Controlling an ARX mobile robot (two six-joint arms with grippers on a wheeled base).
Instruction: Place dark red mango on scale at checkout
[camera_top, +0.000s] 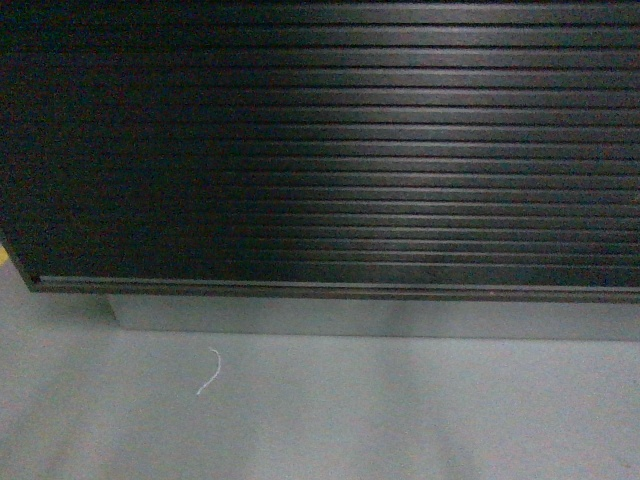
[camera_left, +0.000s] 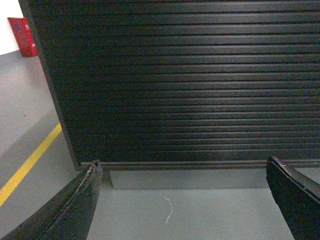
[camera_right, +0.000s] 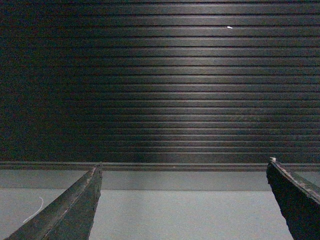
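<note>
The checkout (camera_top: 330, 150) fills the head view as a black, horizontally ribbed front panel on a grey base (camera_top: 370, 318). Its ribbed front also fills the left wrist view (camera_left: 190, 80) and the right wrist view (camera_right: 160, 85). My left gripper (camera_left: 182, 167) is open, its two dark fingers wide apart over bare grey floor. In the same way my right gripper (camera_right: 184, 166) is open and holds nothing. The dark red mango and the scale are out of view. Neither gripper shows in the head view.
A thin white thread (camera_top: 209, 372) lies on the grey floor close to the counter base; the same thread (camera_left: 168, 210) lies between the left fingers. A yellow floor line (camera_left: 27, 165) and a red box (camera_left: 22, 36) lie left of the counter's corner.
</note>
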